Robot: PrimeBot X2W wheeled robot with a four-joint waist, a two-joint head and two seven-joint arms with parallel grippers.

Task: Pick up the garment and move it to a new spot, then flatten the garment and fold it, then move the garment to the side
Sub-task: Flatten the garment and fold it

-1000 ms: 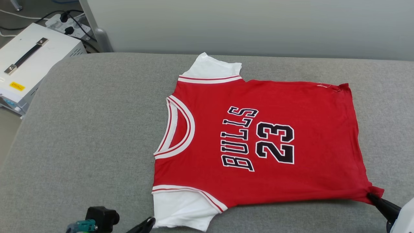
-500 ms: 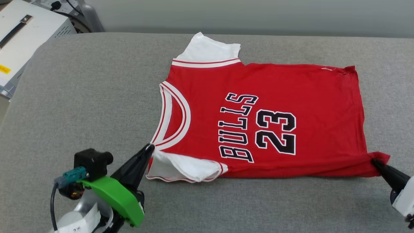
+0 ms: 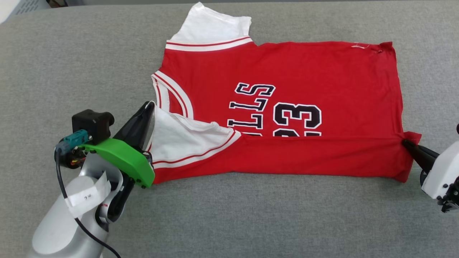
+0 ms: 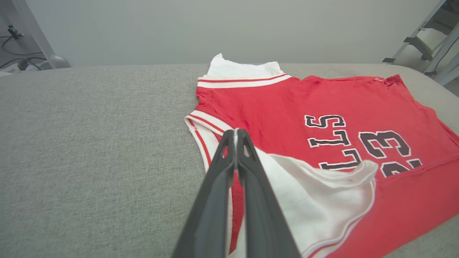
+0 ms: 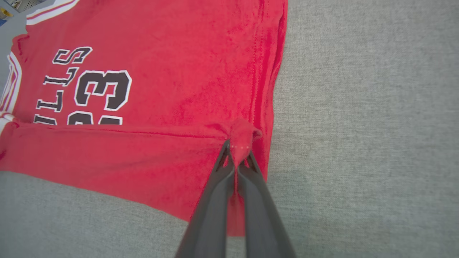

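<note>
Now the jersey (image 3: 294,71), mid pad (image 3: 71,53), has its near edge drawn over the lettering (image 3: 251,104) since a second ago. The left end effector (image 3: 148,105) clamps the sleeve (image 3: 179,138), the right end effector (image 3: 405,142) the hem corner (image 3: 412,136). Folding looks begun.

This looks like a robotics lab or test room rather than a home. A broad counter (image 4: 89,143) covered in plain grey fabric stands before a bare pale wall (image 4: 215,28), with loose cables (image 4: 16,63) beyond one end and a grey metal frame (image 4: 417,41) beyond the other.
</note>
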